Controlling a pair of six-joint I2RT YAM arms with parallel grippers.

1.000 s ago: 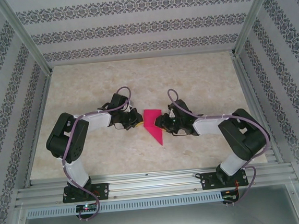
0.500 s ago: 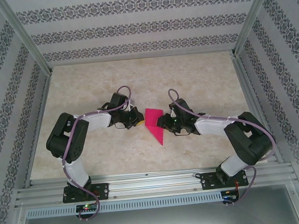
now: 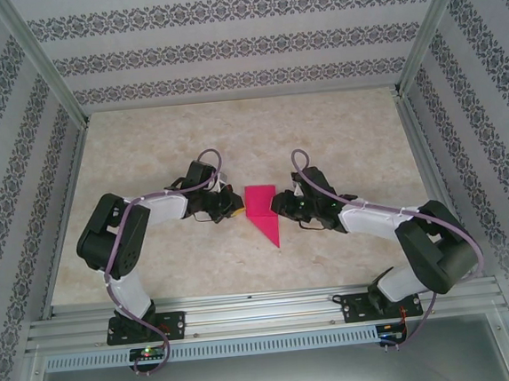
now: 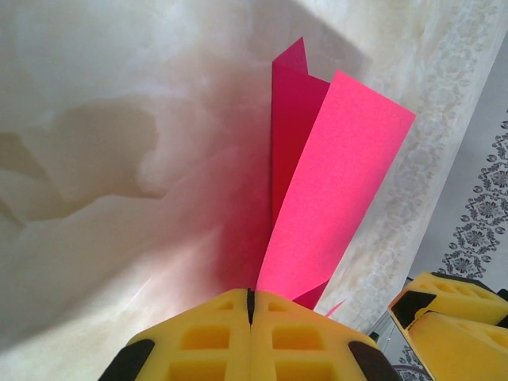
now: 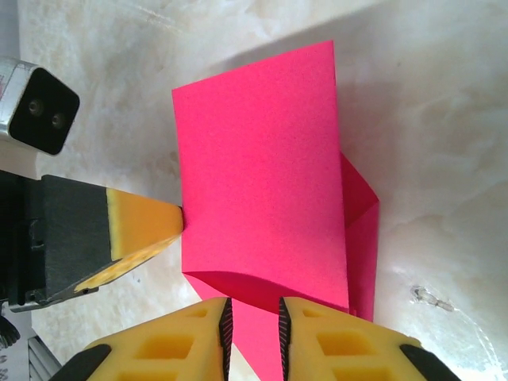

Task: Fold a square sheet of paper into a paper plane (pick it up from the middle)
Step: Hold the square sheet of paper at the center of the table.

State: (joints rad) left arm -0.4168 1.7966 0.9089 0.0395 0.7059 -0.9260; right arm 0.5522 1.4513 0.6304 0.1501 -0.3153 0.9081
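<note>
Support from one side steadies the half-folded paper [image 3: 261, 209] at the middle of the tabletop [image 3: 338, 130] for creasing: the left gripper [image 4: 251, 298], pressed together, pinches one edge, while the right gripper [image 5: 254, 305] hovers just above the paper near the opposite edge with a narrow gap, holding nothing.

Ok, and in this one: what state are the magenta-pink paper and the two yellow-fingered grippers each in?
Magenta-pink paper sheet: partly folded, tapering to a point at its near end, one flap lifted.
Left yellow-padded two-finger gripper: shut, tips at the paper's edge.
Right yellow-padded two-finger gripper: narrowly open, with the paper beneath the empty gap.
</note>
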